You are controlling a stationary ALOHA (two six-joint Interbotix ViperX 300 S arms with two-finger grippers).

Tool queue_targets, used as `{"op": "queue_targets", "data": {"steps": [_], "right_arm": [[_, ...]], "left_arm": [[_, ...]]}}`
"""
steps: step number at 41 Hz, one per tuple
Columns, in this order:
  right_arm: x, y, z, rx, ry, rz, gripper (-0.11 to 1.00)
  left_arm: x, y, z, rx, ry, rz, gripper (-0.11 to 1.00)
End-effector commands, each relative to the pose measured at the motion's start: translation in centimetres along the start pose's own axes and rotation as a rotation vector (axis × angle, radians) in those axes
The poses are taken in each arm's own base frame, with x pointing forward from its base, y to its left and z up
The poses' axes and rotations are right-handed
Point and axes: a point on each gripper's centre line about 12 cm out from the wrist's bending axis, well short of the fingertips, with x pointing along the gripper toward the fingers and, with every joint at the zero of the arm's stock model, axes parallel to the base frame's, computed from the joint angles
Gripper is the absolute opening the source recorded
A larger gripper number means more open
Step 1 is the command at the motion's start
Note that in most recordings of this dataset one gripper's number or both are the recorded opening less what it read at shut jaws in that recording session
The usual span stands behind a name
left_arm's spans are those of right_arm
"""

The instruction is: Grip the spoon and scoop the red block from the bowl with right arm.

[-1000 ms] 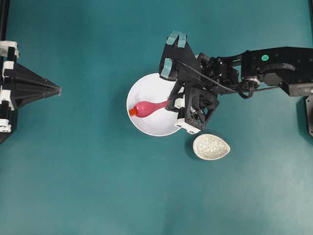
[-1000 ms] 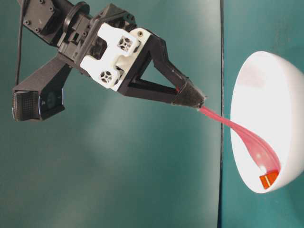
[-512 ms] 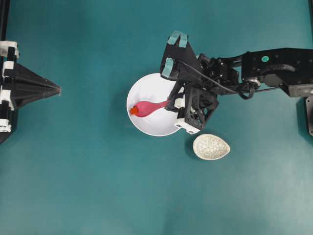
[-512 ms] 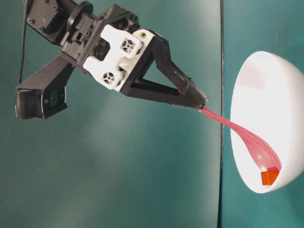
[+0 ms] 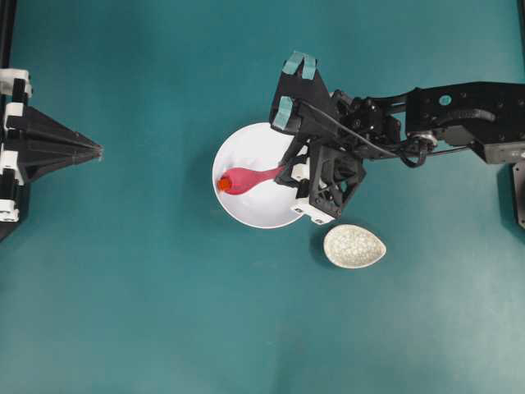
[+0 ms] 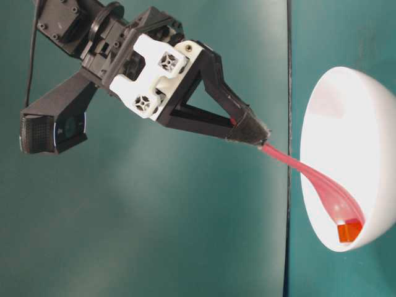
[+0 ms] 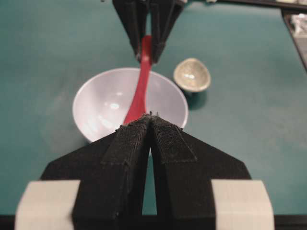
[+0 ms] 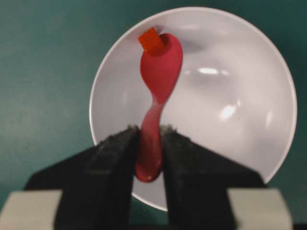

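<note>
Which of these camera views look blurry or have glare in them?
Right wrist view: black right hand blurs up close, while glare spots dot the large white round bowl. Left wrist view: shut left hand's fingertips are sharper; the glossy pink spoon beyond is soft-focused. Overhead view: evenly lit.

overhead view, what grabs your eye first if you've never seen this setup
The pink spoon stands out against the white bowl near the middle, its handle clamped in the right gripper. At the scoop's tip sits the tiny red block, near the bowl's left wall. A speckled dish lies below right.
</note>
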Motion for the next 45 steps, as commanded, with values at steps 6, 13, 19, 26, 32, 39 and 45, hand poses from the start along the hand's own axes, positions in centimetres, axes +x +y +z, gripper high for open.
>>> {"op": "queue_targets", "data": {"steps": [6, 13, 19, 26, 32, 39, 45], "right_arm": [[-1.4, 0.6, 0.9, 0.006, -0.071, 0.024, 0.22], [-2.0, 0.4, 0.3, 0.039, -0.079, 0.034, 0.22], [-2.4, 0.3, -0.1, 0.072, -0.098, 0.038, 0.22], [-3.1, 0.2, -0.3, 0.107, -0.127, 0.047, 0.22], [-3.3, 0.2, -0.3, 0.117, -0.14, 0.05, 0.21], [-3.3, 0.2, -0.3, 0.118, -0.134, 0.049, 0.1], [-3.6, 0.2, -0.5, 0.116, -0.108, 0.046, 0.09]], "left_arm": [[0.2, 0.0, 0.4, 0.003, -0.008, 0.001, 0.01], [0.2, 0.0, 0.4, 0.003, -0.006, 0.0, 0.01], [0.2, 0.0, 0.4, 0.003, -0.006, 0.001, 0.01], [0.2, 0.0, 0.4, 0.003, -0.006, 0.001, 0.01], [0.2, 0.0, 0.4, 0.003, -0.005, 0.0, 0.01], [0.2, 0.0, 0.4, 0.003, -0.008, 0.001, 0.01], [0.2, 0.0, 0.4, 0.003, -0.006, 0.001, 0.01]]}}
